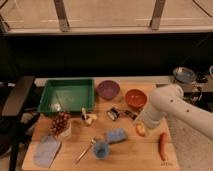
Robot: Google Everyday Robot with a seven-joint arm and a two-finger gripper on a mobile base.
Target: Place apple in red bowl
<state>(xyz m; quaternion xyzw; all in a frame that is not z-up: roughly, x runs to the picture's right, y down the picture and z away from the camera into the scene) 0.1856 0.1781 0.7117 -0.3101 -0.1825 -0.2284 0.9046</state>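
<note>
The apple (140, 130) is a small yellow-orange fruit at the tip of my white arm, held well above the wooden table, in front of the red bowl. My gripper (143, 125) is shut on it from above; the arm hides most of the fingers. The red bowl (135, 98) is round, orange-red and empty, and stands at the back right of the table, next to the purple bowl (108, 89).
A green tray (67, 95) stands at the back left. Grapes (61, 123), a blue cup (101, 149), a blue sponge (116, 135), a spoon (86, 150) and a grey cloth (46, 150) lie in front. A carrot (162, 145) lies at the front right.
</note>
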